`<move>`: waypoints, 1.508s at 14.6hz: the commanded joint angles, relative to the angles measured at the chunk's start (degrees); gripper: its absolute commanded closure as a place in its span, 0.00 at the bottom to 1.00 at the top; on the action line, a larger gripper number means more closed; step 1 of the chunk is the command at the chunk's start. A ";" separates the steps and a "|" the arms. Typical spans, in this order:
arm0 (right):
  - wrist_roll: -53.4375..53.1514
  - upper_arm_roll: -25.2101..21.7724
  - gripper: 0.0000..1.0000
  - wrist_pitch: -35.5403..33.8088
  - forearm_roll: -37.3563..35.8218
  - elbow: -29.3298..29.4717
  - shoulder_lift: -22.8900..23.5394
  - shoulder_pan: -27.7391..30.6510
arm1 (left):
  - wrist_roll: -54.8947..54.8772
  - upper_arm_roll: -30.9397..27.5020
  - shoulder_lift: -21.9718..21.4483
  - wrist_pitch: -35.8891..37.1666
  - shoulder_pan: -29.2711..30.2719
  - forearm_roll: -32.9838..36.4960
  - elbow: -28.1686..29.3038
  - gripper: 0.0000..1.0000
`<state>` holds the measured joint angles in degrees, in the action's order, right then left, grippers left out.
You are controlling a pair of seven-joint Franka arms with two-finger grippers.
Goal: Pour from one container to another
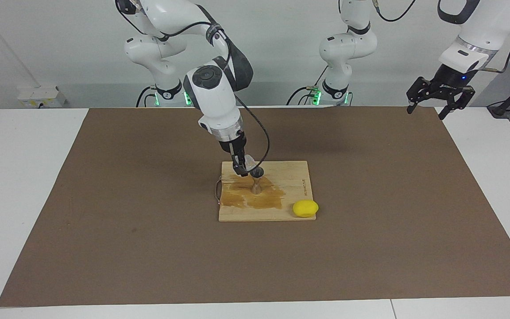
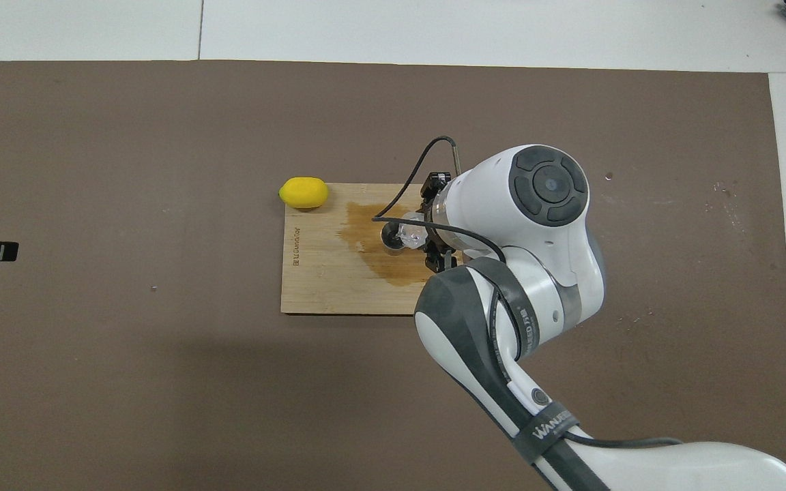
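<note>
Two arms share the counter [image 1: 38, 177]: the left gripper [image 1: 432, 95] waits, jaws open, over its end. On the wooden board [image 1: 290, 177], the right gripper [image 1: 242, 169] clamps the tilted glass cup [image 1: 249, 162] above the jigger [image 1: 256, 180], mid-pour; next, likely righting the cup.

Facing camera high across the table, overhead camera steeply down; both share the board [image 1: 281, 195].

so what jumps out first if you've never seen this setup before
The right end effector holds a clear glass cup tipped over a steel jigger on a wooden board stained by a wet brown patch. A yellow lemon lies at the board's corner.
</note>
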<state>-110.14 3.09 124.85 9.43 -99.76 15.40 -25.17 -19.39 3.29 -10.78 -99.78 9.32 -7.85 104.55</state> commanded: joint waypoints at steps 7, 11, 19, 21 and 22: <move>-2.45 -0.19 1.00 -0.05 -2.75 1.32 1.21 -0.76 | 3.75 0.84 -0.82 0.73 -2.64 6.00 0.83 0.00; -2.45 -0.19 1.00 -0.13 -2.75 1.32 1.21 -0.76 | 6.64 1.98 0.06 0.20 -2.73 6.00 0.22 0.00; -1.66 0.16 1.00 0.13 -1.18 3.96 1.74 0.47 | 10.07 0.40 6.12 -0.59 -6.51 6.00 -2.41 0.00; -1.48 0.16 1.00 0.91 1.45 4.04 1.74 0.56 | 10.95 -0.12 7.35 -1.20 -6.86 6.00 -3.38 0.00; -1.40 0.16 1.00 1.79 2.86 4.04 1.74 0.73 | 10.95 -0.13 7.36 -1.81 -7.30 6.00 -3.21 0.00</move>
<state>-110.68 2.88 125.40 10.27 -97.33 16.05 -25.12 -9.95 4.45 -4.55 -100.80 4.02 -3.24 102.90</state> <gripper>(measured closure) 0.489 0.000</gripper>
